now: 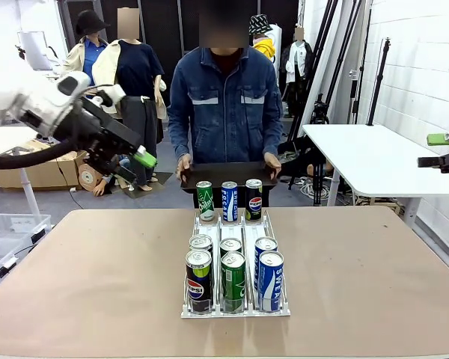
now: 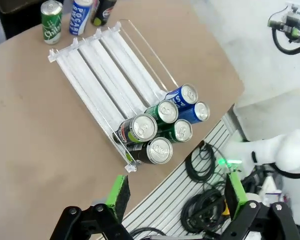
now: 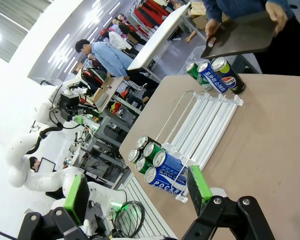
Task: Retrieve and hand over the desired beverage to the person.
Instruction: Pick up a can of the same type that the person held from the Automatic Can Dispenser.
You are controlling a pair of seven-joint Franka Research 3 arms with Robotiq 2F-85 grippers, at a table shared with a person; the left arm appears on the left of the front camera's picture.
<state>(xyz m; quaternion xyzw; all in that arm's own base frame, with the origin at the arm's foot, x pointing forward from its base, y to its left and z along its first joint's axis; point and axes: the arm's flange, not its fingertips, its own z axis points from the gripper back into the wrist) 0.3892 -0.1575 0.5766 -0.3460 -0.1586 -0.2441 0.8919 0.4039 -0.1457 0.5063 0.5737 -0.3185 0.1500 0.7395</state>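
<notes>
Tabletop [image 1: 90, 284] carried upright cans [image 1: 233, 280] in a rack [image 1: 236, 313]; left fingers [image 1: 144, 158], spread and empty, hung nearer, above-left of them; right fingers [image 3: 76, 199] likewise spread; which was wanted, unclear.

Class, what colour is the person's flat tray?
The flat rectangular tray is dark, nearly black; front view.

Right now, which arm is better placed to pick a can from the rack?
Left, probably: the left tool, open, hangs nearer the rack; the right tool is far off, beyond the table's right side.
</notes>
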